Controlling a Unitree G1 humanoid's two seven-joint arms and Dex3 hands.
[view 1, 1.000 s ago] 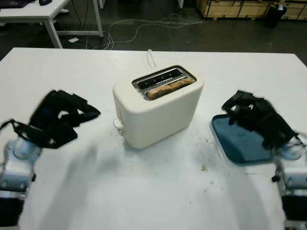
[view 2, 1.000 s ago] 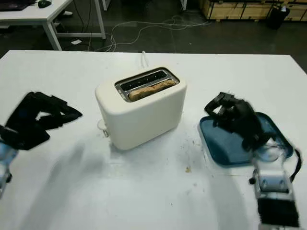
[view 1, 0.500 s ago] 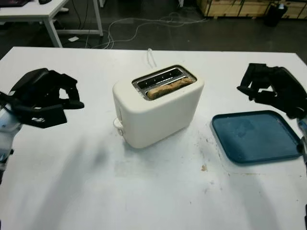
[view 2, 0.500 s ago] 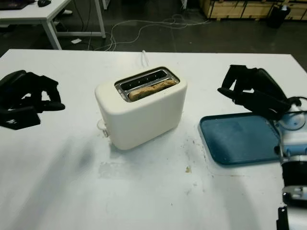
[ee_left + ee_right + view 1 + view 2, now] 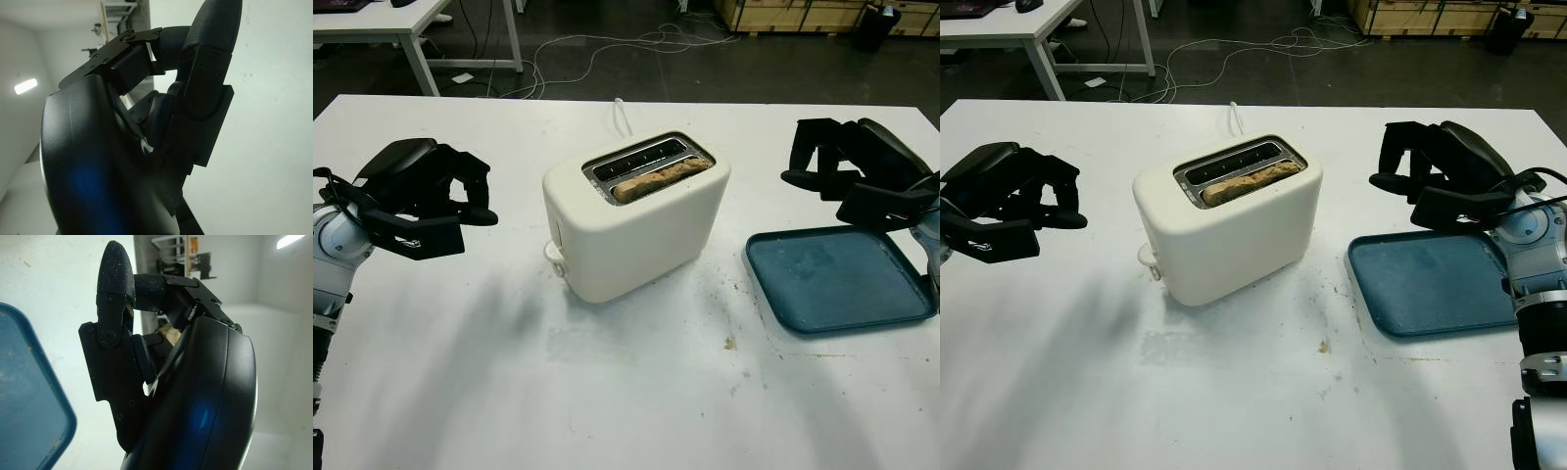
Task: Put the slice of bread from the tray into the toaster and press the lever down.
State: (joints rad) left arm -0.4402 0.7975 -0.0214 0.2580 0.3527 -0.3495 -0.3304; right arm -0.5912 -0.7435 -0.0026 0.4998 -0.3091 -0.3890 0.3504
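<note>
white tabletop [image 5: 607, 392], dark floor with loose cables [image 5: 607, 44] behind | toaster lever low on its left end | browned bread slice [image 5: 661, 177] in near slot of cream plastic toaster [image 5: 636, 230] | flat blue tray [image 5: 837, 279] bare | left hand [image 5: 421, 196] curled, holding nothing, raised left of toaster | right hand [image 5: 857, 171] likewise, above tray's far edge

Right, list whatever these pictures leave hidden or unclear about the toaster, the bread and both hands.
- Toaster lever: not hidden; it shows in the eye views, low on the toaster's left end.
- Slice of bread: just its top edge clears the slot, whose walls hide the rest.
- Left hand, right hand: fingers curled, holding nothing; each wrist view's shell blocks the palm.
- Tray: its right end is cut off.
</note>
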